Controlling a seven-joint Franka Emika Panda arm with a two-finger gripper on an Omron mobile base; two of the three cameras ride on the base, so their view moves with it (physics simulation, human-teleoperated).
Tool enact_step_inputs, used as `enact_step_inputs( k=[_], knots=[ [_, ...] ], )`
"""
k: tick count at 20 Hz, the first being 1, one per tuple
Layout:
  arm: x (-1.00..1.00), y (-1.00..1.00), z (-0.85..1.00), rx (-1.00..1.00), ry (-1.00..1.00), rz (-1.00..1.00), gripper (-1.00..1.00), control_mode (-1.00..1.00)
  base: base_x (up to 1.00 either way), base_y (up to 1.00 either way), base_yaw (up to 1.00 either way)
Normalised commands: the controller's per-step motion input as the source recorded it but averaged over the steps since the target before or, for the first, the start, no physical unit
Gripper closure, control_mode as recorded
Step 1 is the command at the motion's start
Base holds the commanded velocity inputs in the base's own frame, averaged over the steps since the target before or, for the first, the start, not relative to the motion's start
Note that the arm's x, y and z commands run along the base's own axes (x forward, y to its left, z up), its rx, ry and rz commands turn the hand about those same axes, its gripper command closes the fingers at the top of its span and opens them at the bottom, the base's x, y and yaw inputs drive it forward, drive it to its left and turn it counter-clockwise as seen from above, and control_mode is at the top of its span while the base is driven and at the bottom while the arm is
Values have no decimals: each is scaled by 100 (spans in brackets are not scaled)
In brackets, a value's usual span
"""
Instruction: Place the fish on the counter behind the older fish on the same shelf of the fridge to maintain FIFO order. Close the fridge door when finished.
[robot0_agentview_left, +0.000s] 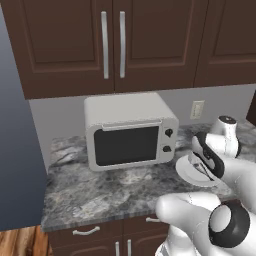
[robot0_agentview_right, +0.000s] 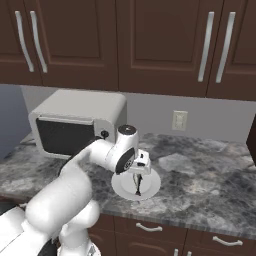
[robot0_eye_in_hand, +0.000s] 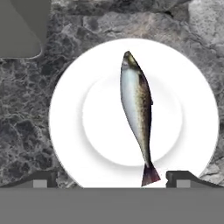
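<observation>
The fish (robot0_eye_in_hand: 136, 109), mid-frame on a white plate (robot0_eye_in_hand: 70, 131), looks slippery, probably soft; the wide-open pincer (robot0_eye_in_hand: 111, 179) should grip mid-body.

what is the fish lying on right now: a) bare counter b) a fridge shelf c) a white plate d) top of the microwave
c: the hand view shows the fish lying on a round white plate that sits on the marbled counter.

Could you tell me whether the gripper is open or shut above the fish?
Open. The gripper has its two fingertips spread wide apart, with the fish lying free on the plate between them.
</observation>
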Motion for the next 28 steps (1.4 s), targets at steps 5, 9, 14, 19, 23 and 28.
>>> enact_step_inputs(
  k=[5,9,14,19,23,28],
  knots=[
    [46,-15,-42,0,4,1,-100,-100,0,0,0],
    [44,-28,-42,0,5,0,-100,-100,0,0,0],
    [40,-15,-43,0,7,0,-100,-100,0,0,0],
    [32,-10,-44,0,9,1,100,-100,0,0,0],
    [-16,0,-15,0,0,0,100,-100,0,0,0],
    [-64,0,75,0,-14,1,100,-100,0,0,0]
  ],
)
